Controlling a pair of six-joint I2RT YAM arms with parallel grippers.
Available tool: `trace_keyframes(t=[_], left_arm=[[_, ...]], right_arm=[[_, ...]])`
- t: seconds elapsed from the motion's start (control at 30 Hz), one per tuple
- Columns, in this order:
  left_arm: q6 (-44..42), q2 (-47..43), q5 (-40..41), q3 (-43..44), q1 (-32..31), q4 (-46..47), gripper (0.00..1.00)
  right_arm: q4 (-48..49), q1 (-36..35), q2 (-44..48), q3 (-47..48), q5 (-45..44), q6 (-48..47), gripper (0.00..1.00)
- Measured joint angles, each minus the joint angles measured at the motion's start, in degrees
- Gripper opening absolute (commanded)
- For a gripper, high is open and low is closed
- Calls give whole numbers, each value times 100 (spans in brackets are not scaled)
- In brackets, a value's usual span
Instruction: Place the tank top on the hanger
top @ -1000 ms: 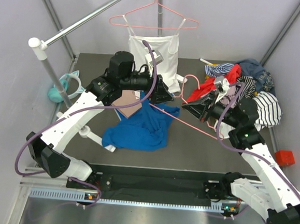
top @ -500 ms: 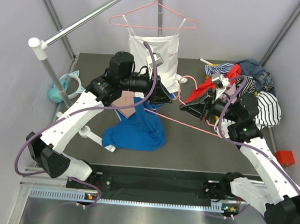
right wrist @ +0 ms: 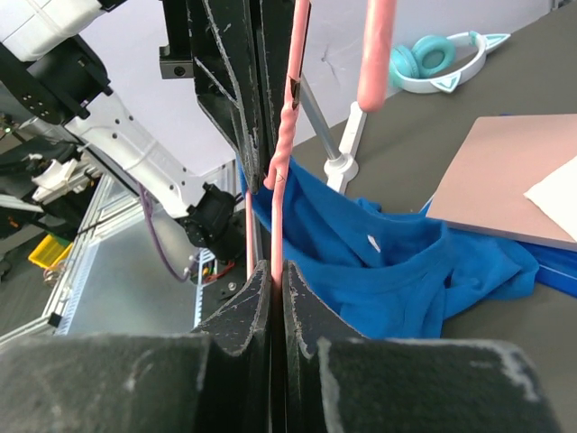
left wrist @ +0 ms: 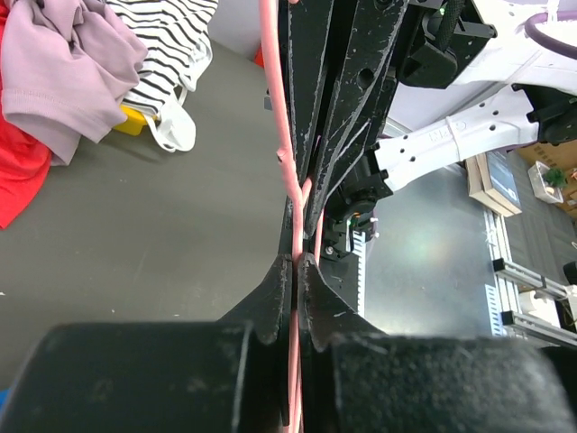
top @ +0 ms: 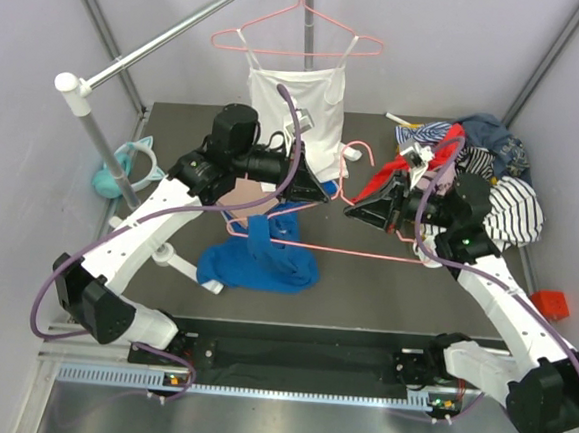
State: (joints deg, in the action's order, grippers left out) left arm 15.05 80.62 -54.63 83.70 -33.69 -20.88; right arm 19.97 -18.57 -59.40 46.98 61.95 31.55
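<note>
The pink wire hanger [top: 367, 253] hangs lifted over the table's middle, its hook [top: 354, 153] pointing to the back. Both grippers hold it near the neck, tip to tip. My left gripper [top: 325, 193] is shut on the wire [left wrist: 290, 180]; my right gripper [top: 351, 209] is shut on the same wire [right wrist: 281, 171]. The royal-blue tank top [top: 261, 261] lies crumpled on the mat below the hanger's left end, and one fold of it reaches up to the wire. In the right wrist view the blue tank top [right wrist: 379, 271] lies just behind the jaws.
A white camisole [top: 303, 102] hangs on another pink hanger from the rail at the back. A clothes pile [top: 479, 166] fills the back right. A brown board [top: 246, 198] lies under the left arm. Teal headphones [top: 133, 162] lie at the left, a red block [top: 549, 303] at the right edge.
My left gripper has closed on the hanger wire. The right arm has turned the hanger, its bar now nearly level, and the tank top has bunched beneath it.
</note>
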Motion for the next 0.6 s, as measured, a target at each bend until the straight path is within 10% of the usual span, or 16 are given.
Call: trace_keyframes(t=[0.33, 0.6], left_arm=[[391, -247, 7, -608, 39, 463, 1], [640, -321, 52, -835, 94, 457, 25]], right_arm=[[46, -15, -267, 0, 304, 2, 0], [603, -280, -732, 9, 367, 170, 0]])
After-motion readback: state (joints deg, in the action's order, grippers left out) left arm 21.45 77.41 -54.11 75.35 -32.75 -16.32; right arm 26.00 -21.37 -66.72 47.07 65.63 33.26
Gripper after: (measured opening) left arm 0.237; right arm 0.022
